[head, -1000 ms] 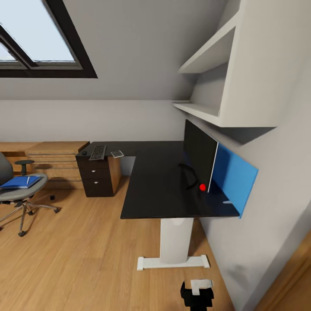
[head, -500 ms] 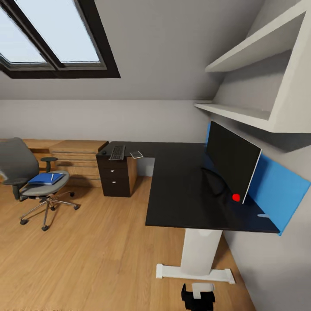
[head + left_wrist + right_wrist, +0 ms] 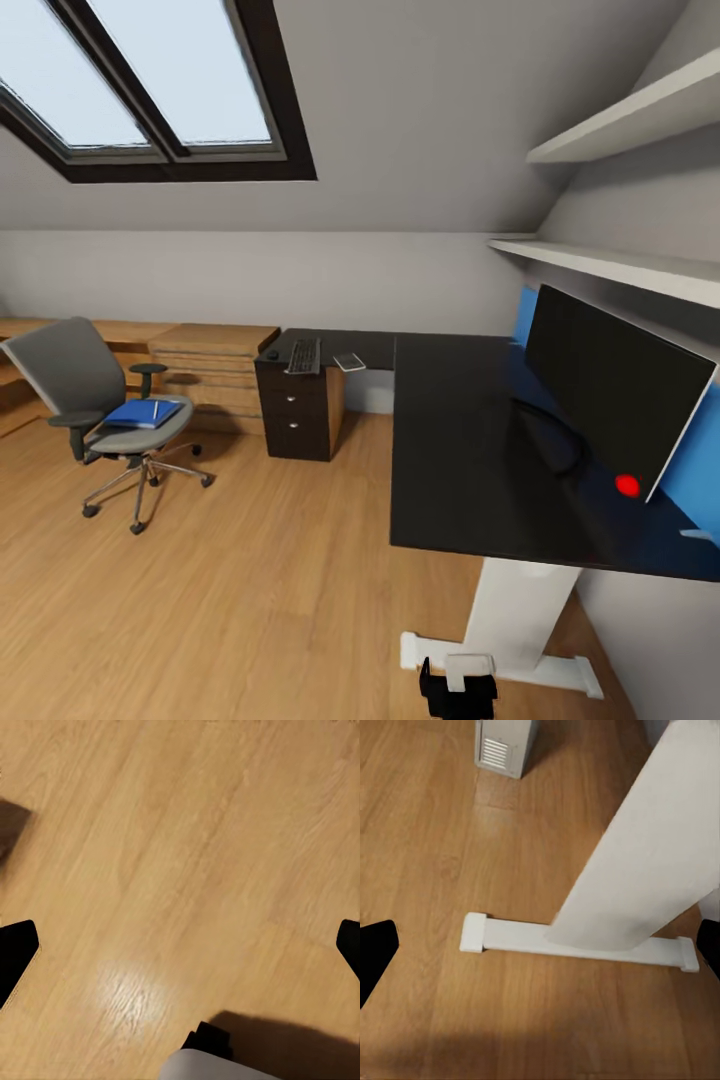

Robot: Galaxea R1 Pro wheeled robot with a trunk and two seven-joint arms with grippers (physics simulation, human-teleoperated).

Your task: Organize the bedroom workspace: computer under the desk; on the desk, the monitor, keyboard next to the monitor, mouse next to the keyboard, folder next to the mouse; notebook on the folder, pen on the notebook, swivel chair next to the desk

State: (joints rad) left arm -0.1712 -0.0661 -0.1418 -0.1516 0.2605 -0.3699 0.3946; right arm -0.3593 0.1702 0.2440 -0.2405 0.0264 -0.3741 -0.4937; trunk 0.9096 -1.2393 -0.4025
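Observation:
A black L-shaped desk [image 3: 470, 450] stands along the right wall with the dark monitor [image 3: 618, 390] on it. On its far wing lie the keyboard [image 3: 304, 356], the dark mouse [image 3: 271, 354] and a small pale notebook [image 3: 349, 362]. The grey swivel chair [image 3: 75, 372] stands apart at the left, carrying the blue folder [image 3: 140, 414] with a pen [image 3: 155, 410] on it. A pale computer tower [image 3: 505, 746] sits on the floor beyond the desk's white leg [image 3: 645, 862]. My left gripper [image 3: 180, 949] and right gripper [image 3: 540, 949] hang open over the floor, both empty.
A dark drawer unit [image 3: 296, 412] stands under the desk's far wing, with a low wooden chest of drawers beside it. White shelves [image 3: 620, 262] jut out above the monitor. The desk's white foot bar [image 3: 577, 941] lies on the wooden floor [image 3: 240, 590].
The whole head view has swung left: desk and monitor slid to the right and the swivel chair has come fully into the picture. Nothing on the desk or chair has moved.

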